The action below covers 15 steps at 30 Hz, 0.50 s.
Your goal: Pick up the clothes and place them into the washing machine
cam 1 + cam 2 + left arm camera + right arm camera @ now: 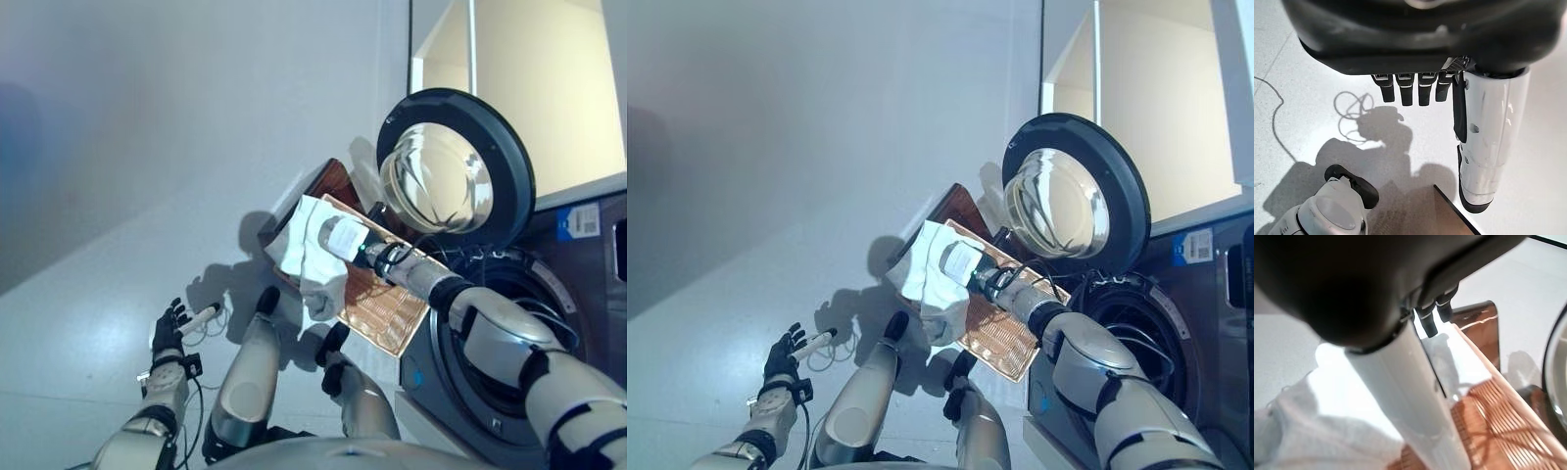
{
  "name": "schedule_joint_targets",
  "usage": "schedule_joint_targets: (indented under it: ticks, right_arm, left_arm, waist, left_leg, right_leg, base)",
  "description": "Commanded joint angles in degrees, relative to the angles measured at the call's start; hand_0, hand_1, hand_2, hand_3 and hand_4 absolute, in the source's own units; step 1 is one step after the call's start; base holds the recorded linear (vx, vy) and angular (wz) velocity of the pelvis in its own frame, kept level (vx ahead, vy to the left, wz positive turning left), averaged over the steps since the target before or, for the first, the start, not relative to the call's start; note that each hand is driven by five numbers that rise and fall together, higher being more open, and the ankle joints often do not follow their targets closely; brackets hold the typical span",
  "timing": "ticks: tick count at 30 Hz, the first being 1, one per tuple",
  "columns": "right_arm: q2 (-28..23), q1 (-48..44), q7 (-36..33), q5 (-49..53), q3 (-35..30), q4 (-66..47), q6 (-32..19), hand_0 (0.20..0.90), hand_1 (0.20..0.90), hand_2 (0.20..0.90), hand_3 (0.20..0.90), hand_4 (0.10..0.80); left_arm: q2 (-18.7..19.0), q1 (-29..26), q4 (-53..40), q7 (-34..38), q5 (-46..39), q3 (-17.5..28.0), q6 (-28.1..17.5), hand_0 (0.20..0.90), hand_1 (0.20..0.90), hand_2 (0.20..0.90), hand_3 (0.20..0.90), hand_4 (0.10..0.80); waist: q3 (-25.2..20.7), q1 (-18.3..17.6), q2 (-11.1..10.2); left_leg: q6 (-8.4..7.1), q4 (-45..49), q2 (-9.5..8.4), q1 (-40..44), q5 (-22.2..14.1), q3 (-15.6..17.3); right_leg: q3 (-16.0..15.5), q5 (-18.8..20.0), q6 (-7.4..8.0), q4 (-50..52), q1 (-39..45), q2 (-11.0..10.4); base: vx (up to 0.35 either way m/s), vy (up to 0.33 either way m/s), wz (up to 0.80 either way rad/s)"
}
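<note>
White clothes [304,257] lie at the left end of the shallow wicker basket [384,311] and hang over its edge. The basket rests tilted on the low dark brown box [331,182] beside the washing machine [588,284]. My right hand [341,238] reaches over the basket and is right at the clothes. In the right wrist view its white-covered thumb [1415,396] lies straight above the cloth [1303,431] and the wicker [1508,416], with the fingers [1429,319] straight. My left hand [168,331] hangs open over the floor, away from the basket, and also shows in the left wrist view [1410,34].
The machine's round door [456,166] stands open just behind the basket. The dark drum opening [505,352] is to the right, under my right arm. Pale floor [98,245] spreads to the left. A cream wall panel [549,78] rises behind the machine.
</note>
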Motion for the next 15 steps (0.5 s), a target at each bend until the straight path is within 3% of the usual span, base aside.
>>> schedule_joint_targets:
  ticks: [1, 15]
  right_arm:
    - [-0.9, -4.2, -3.4, 1.2, -3.8, -1.3, 3.4, 0.9, 0.9, 0.9, 0.9, 0.8]
    - [0.8, -3.4, -4.8, 1.9, -4.5, -6.8, 2.7, 0.9, 0.9, 0.9, 0.9, 0.8]
  left_arm:
    - [1.5, 1.5, -1.2, 1.2, -0.3, -2.3, -1.7, 0.9, 0.9, 0.9, 0.9, 0.8]
    - [1.8, 2.1, -0.3, 1.5, -0.3, -1.4, -1.7, 0.9, 0.9, 0.9, 0.9, 0.8]
  waist:
    - [-0.8, 1.7, 2.4]
    - [-3.2, 1.4, 2.0]
  left_leg:
    - [0.82, -13.2, -3.45, 1.9, 9.5, 0.9]
    - [0.97, -13.0, -3.62, 2.9, 8.7, 1.4]
  right_leg:
    - [0.5, -6.1, -0.24, 12.2, -2.5, -0.2]
    - [0.5, -6.6, -0.35, 12.9, -1.9, -0.8]
  base:
    - [0.012, 0.0, 0.1]
    - [0.001, 0.002, -0.01]
